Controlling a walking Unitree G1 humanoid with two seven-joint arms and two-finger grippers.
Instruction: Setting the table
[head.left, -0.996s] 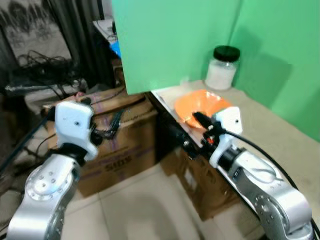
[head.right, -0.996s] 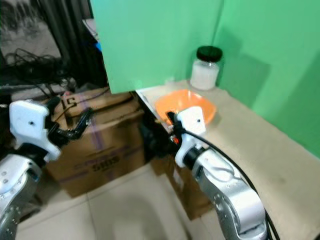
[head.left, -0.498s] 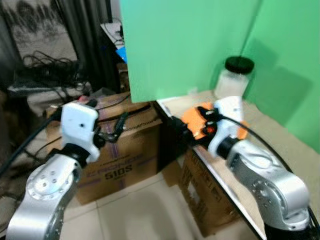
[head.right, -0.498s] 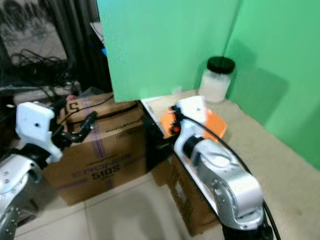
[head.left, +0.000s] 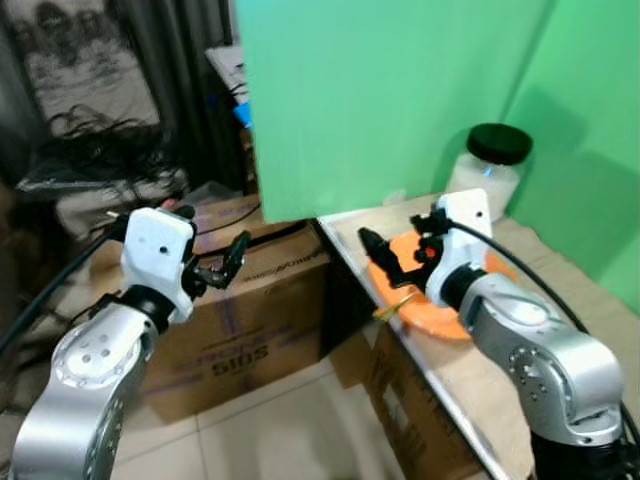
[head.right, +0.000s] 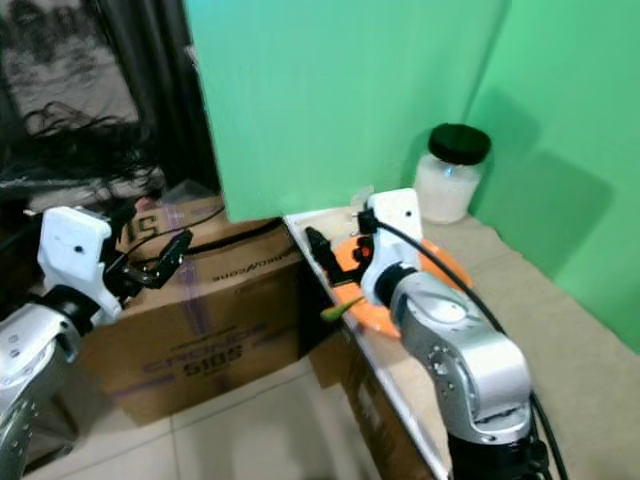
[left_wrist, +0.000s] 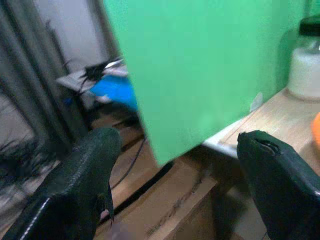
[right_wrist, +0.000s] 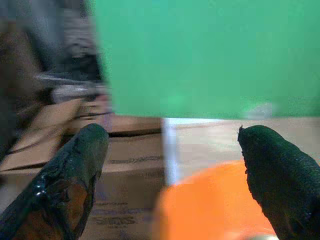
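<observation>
An orange bowl lies on the beige table near its left edge. A thin yellow-green piece pokes out from the bowl's rim past the table edge. My right gripper hovers open well above the bowl's left side, fingers pointing off the table. In the right wrist view the bowl sits low between the spread fingers. My left gripper is open in the air over a cardboard box, well left of the table, with nothing between its fingers.
A white jar with a black lid stands at the back of the table against green wall panels. Another cardboard box sits under the table edge. Cables and dark clutter fill the back left. Tiled floor lies below.
The whole picture has shifted, so the camera moved. My right gripper came across from the bowl's near edge and now hangs over its left side. The left arm stays raised by the box.
</observation>
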